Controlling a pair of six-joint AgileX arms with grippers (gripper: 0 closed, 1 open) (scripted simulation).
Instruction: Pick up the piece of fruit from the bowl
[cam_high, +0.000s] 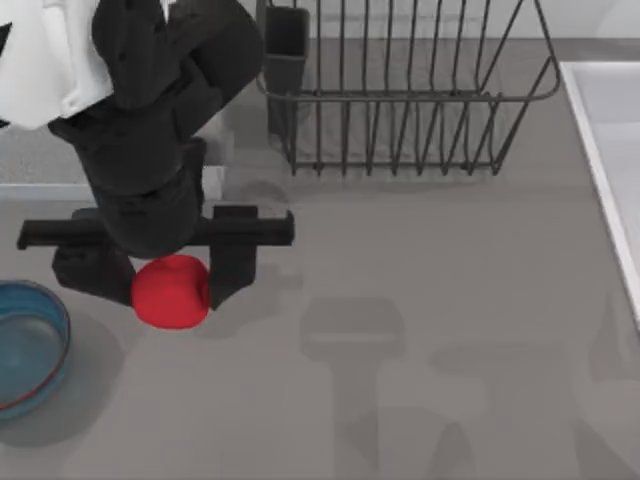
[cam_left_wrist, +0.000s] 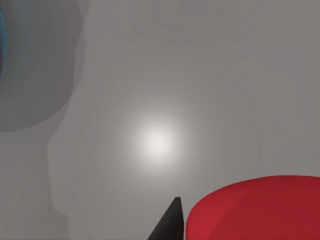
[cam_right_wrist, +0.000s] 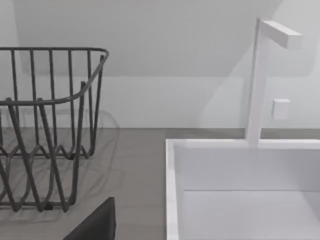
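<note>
A dark wire dish rack (cam_right_wrist: 47, 125) stood on the grey bench (cam_right_wrist: 135, 165), its curved rim and upright bars casting faint shadows on the surface. Just beside it lay a white sink (cam_right_wrist: 245, 190) sunk into the bench, with a white faucet (cam_right_wrist: 260, 80) rising at its back edge against the pale wall (cam_right_wrist: 170, 50). A dark tip of the right claw (cam_right_wrist: 97, 224) showed near the rack.
</note>
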